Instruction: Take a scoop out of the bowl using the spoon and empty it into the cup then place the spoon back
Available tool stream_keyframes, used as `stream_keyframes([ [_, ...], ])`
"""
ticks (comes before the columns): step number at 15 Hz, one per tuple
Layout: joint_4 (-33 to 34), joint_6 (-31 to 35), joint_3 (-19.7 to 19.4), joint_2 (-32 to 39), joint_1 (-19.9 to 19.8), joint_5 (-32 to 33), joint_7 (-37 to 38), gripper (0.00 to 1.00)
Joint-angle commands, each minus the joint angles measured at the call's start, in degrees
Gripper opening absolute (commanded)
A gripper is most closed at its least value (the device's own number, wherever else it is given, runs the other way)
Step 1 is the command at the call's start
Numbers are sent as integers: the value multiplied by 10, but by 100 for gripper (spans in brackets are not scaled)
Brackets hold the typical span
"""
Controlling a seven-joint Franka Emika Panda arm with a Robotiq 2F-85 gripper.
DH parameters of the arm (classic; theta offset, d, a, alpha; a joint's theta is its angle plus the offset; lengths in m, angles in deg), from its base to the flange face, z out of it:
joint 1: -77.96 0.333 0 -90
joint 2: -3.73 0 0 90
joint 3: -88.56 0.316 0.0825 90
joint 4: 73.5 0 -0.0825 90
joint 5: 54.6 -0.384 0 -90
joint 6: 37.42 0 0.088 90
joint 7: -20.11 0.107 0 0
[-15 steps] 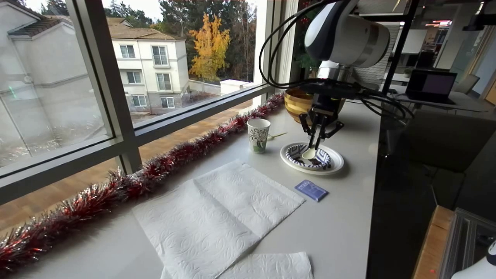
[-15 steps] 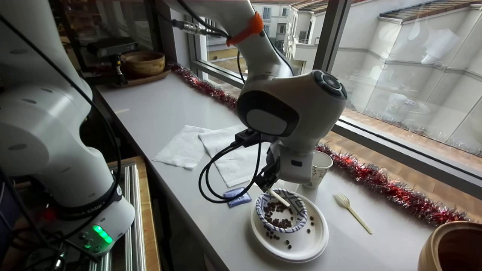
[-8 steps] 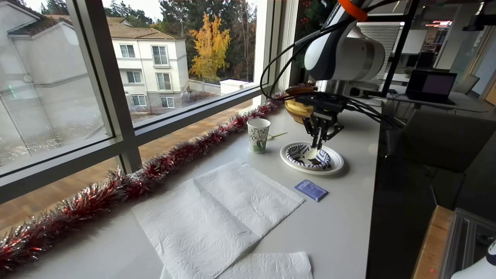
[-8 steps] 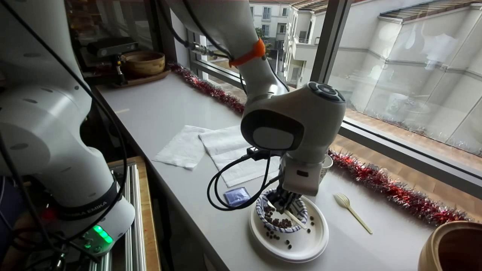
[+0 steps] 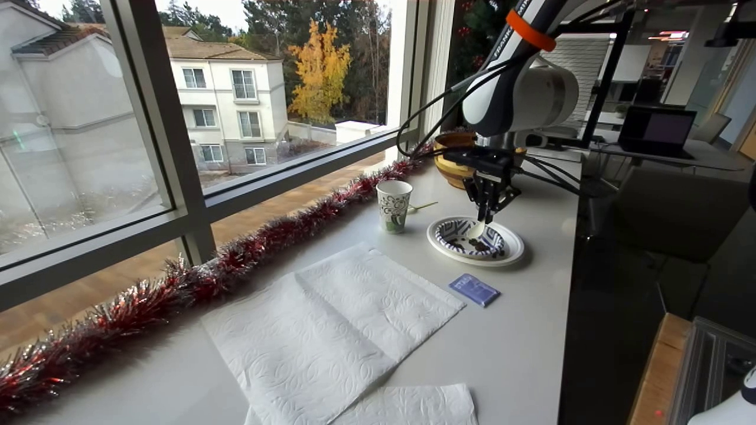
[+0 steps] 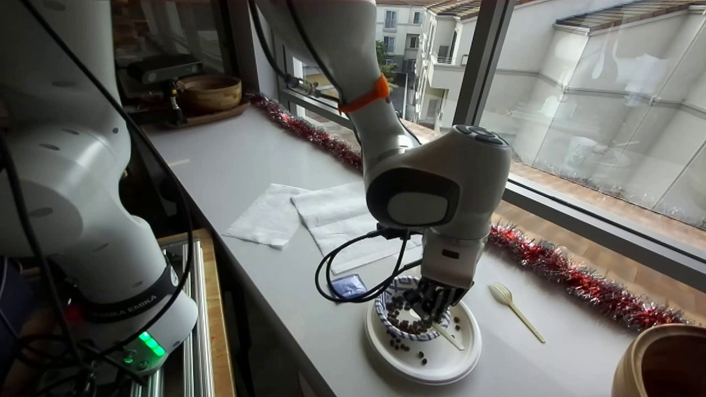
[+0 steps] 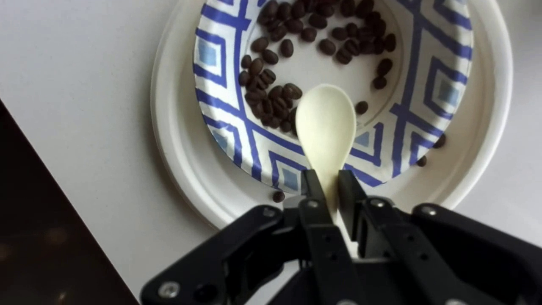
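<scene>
- In the wrist view the gripper (image 7: 329,186) pinches the cream plastic spoon (image 7: 325,118) at the neck, between its two fingertips.
- The spoon's head reaches over the blue-patterned paper bowl (image 7: 222,97); whether it touches the bowl's floor, I cannot tell.
- All three views show that bowl standing on a wider white plate (image 7: 178,140).
- The spoon's handle (image 6: 451,338) is clear in an exterior view, running out past the bowl's rim and over the plate.
- Coffee beans (image 7: 292,91) in the bowl are sharpest from the wrist, the crease visible on a few.
- Loose beans (image 6: 423,361) on the plate are more numerous in an exterior view than in the wrist view.
- The printed paper cup (image 5: 394,206) shows in an exterior view alone, upright on the desk (image 5: 520,360), near the plate but apart from it.
- A fork (image 6: 515,310) lies whole, tines to handle end, in an exterior view; where the cup shows, it partly covers the fork.
- The blue packet (image 5: 475,290) gives up its pale lettering in an exterior view, flat on the desk beside the paper towels (image 5: 336,319).
- A wooden bowl (image 6: 208,95) on a tray (image 6: 220,116), far back on the desk, shows in an exterior view only.
</scene>
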Motion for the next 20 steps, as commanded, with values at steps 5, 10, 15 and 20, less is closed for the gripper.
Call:
stream_keyframes([
  [5,31,6,-39,39,64,108,157,4],
  [10,37,-2,-44,49,82,146,197,4],
  [15,36,-4,-42,51,90,167,208,4],
  [20,33,0,-44,51,99,193,212,4],
])
